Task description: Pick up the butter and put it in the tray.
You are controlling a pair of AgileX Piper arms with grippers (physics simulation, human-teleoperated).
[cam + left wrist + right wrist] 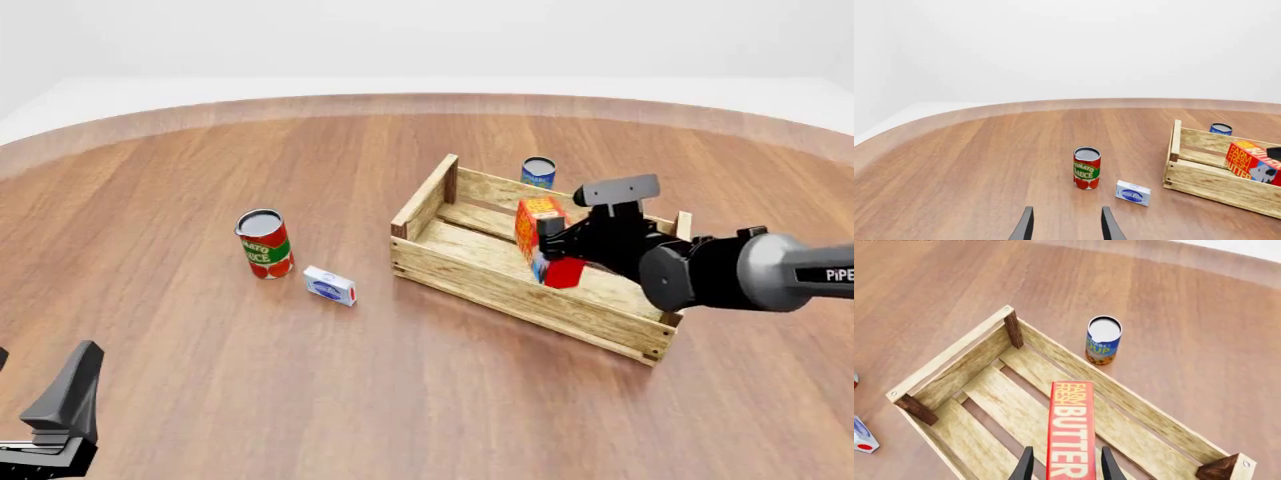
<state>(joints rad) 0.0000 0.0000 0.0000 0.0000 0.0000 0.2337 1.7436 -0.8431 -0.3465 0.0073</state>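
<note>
While our right gripper (1063, 466) pinches the red-orange rectangular butter carton (539, 233) between its dark fingers, the carton hangs upright over the slatted floor of the large light wooden tray (441, 268) (whether it touches the slats, we cannot tell). Just beyond the tray's far wall stands a blue soup can (538, 172). Left of the tray sit a small white-and-blue box (328, 285) and a red tomato sauce can (264, 243). Well apart from the tray, our left gripper (1066, 226) is spread and holds nothing.

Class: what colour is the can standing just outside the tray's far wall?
Blue, clearest in the right wrist view.
</note>
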